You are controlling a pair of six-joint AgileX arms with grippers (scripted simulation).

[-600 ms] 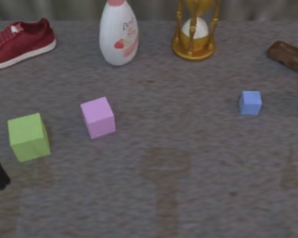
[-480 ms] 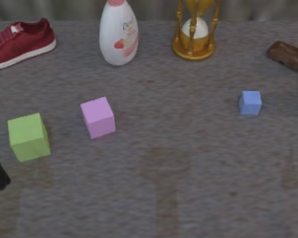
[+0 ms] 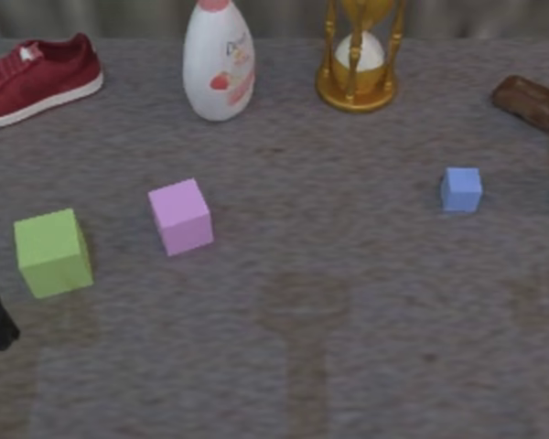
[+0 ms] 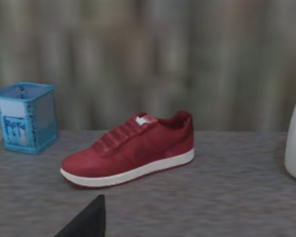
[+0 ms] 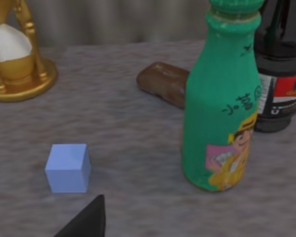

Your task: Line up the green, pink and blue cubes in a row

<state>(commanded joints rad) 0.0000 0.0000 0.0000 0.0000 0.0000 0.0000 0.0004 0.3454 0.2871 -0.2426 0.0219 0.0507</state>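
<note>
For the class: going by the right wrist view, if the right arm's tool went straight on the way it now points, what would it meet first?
Probably the blue cube, which stands nearest ahead of the right tool's dark tip. The green bottle stands off to one side. Depth is unclear, so this is a judgement.

A grey mottled table [image 3: 366, 302] stands before a blurred, vertically streaked wall [image 4: 187, 59].

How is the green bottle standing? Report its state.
Upright: in the right wrist view the green bottle stands on its base, cap up, on the table.
</note>
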